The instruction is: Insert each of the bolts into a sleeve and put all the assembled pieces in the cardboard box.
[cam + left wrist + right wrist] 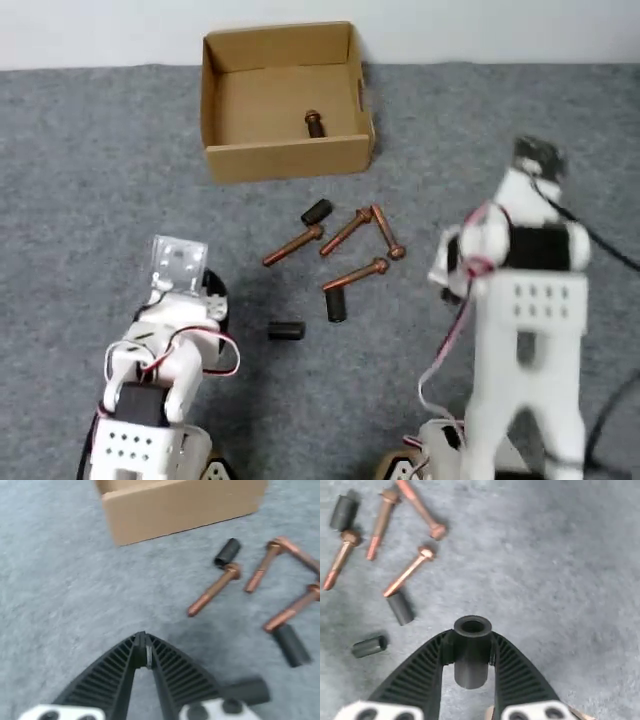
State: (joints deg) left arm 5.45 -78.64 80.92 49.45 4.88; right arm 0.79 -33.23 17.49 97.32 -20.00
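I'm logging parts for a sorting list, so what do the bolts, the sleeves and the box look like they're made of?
Bolts: likely metal with a copper-coloured finish, going by the faint sheen and threaded shanks. Sleeves: matte black, perhaps plastic or rubber; the dull surface leaves it open. Box: plain brown cardboard, with folded walls and raw edges.

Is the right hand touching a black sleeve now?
Touching. The right wrist view shows the right hand closed on the black sleeve, both fingers pressed against its sides.
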